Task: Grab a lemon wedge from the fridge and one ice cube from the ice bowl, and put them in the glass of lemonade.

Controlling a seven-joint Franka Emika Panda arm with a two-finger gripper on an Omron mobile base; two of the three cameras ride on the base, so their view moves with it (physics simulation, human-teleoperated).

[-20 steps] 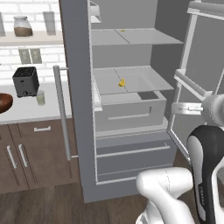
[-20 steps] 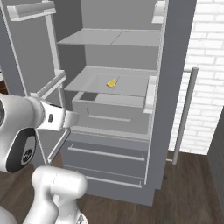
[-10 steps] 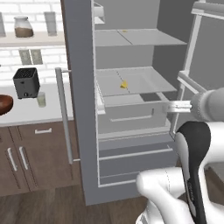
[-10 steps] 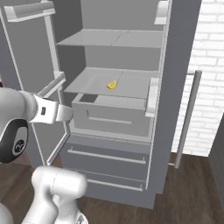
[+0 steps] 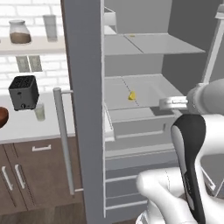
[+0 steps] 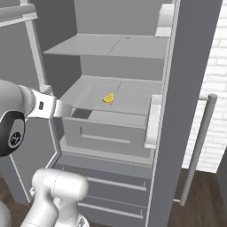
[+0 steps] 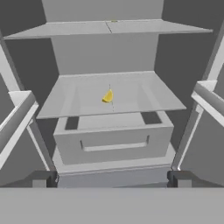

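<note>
- One relation governs the coming move: the lemon wedge (image 7: 107, 96) lies straight ahead of the end effector (image 7: 112, 179) and somewhat above its line of sight, around the middle of the middle shelf (image 7: 144, 94) of the fridge (image 5: 83, 109). The end effector is short of the shelf's front edge and well apart from the wedge.
- Both fridge doors stand open, so the way in is clear; I judge the reach to be a forward push with a slight rise. In the hand view the wedge's long axis tilts a little from upright, its curved back to the lower left.
- Open wide and holding nothing, the end effector shows its two dark finger tips far apart at the bottom of the hand view.
- Below the shelf a grey drawer (image 7: 113, 142) juts out toward the arm, and it looks like the thing most likely to be clipped on a low approach.
- Left of the fridge, the worktop (image 5: 26, 124) carries a black toaster (image 5: 22, 92), the glass of lemonade (image 5: 40, 112) just beside it, and the ice bowl (image 5: 2, 117) at the frame's edge.
</note>
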